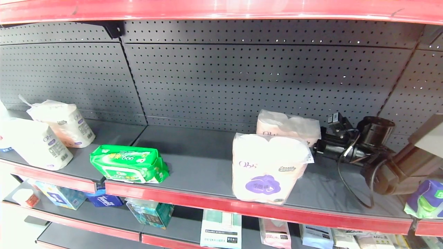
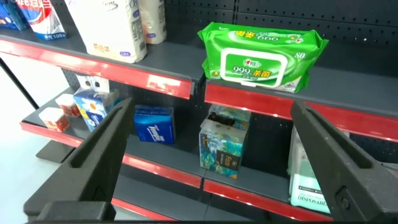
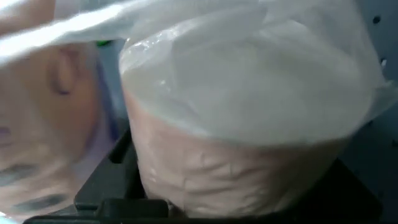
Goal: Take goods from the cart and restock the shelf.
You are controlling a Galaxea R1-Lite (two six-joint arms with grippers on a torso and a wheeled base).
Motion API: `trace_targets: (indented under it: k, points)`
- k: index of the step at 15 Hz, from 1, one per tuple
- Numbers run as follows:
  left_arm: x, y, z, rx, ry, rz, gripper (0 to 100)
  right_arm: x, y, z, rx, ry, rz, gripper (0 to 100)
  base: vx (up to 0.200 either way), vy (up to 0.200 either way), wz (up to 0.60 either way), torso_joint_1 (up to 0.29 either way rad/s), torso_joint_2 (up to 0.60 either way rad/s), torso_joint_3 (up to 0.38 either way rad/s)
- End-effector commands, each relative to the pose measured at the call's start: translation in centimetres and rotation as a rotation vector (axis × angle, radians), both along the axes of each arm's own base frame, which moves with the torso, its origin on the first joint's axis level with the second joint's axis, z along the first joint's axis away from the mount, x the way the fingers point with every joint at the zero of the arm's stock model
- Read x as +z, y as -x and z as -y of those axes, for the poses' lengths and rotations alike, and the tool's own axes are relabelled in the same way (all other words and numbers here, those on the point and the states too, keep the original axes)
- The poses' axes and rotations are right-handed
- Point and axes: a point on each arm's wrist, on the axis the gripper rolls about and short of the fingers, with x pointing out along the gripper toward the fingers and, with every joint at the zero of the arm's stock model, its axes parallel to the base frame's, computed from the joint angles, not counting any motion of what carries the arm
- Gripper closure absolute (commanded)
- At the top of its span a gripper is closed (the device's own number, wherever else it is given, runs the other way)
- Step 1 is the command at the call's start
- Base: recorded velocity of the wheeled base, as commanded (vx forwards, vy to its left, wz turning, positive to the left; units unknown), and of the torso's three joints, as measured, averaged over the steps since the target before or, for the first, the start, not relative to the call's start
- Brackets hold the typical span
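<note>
Grey pegboard-backed shelf [image 1: 207, 162] carries the goods. The rear tissue pack [image 1: 287, 126] stands upright behind the front tissue pack [image 1: 266, 166], pink-and-white, with the right tool [image 1: 319, 146] clamped on it. The left tool [image 2: 212, 106] gapes wide and empty below the green wipes pack [image 2: 261, 56].

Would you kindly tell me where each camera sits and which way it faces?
Head view: on the head, facing forward and down at the shelf; right gripper at right, by the rear tissue pack.
Left wrist view: on the left wrist, facing the shelf's front edge; open left gripper frames it.
Right wrist view: on the right wrist, close against the rear tissue pack.
Shared: head and left wrist views show the green wipes pack.
</note>
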Motion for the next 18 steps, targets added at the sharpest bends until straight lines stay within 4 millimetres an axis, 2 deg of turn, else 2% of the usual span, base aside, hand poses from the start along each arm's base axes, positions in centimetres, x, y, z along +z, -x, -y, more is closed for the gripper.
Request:
trace_targets:
  k: [1, 5, 10, 18]
  points:
    - [0.0, 0.0, 0.0, 0.001, 0.000, 0.000, 0, -1.2, -2.6, -0.2, 0.039, 0.017, 0.066, 100, 0.000, 0.000, 0.00, 0.000, 0.00, 0.000]
    - [0.0, 0.0, 0.0, 0.001, 0.000, 0.000, 0, -1.2, -2.5, -0.5, 0.055, 0.005, 0.046, 100, 0.000, 0.000, 0.00, 0.000, 0.00, 0.000]
    - [0.0, 0.0, 0.0, 0.001, 0.000, 0.000, 0, -1.3, -2.6, -2.1, 0.133, -0.015, 0.021, 100, 0.000, 0.000, 0.00, 0.000, 0.00, 0.000]
    - [0.0, 0.0, 0.0, -0.001, 0.000, 0.000, 0, -1.1, -3.1, -2.3, 0.122, -0.022, 0.021, 100, 0.000, 0.000, 0.00, 0.000, 0.00, 0.000]
